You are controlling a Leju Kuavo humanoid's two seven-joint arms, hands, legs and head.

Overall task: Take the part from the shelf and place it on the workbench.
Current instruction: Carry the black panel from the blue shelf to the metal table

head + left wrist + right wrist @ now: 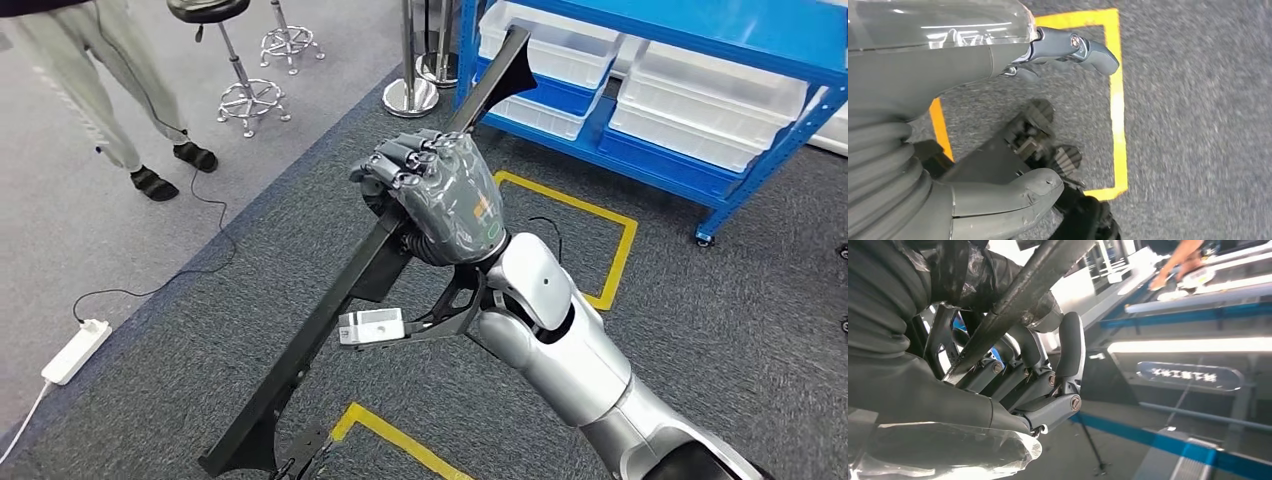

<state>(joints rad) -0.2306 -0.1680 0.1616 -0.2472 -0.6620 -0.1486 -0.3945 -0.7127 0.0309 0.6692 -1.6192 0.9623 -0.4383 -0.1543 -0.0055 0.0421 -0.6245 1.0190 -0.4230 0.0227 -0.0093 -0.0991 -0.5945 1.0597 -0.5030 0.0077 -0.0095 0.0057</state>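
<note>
Gripping long black bar part (330, 320) mid-length in my right hand (440, 195), fingers wrapped; bar slanting toward blue shelf (720, 120).

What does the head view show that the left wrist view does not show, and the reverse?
The head view alone shows the right hand gripping the long black part, the blue shelf with white bins, and a person's legs. The left wrist view alone shows the left hand, holding nothing. Both show grey carpet with yellow floor tape.
</note>
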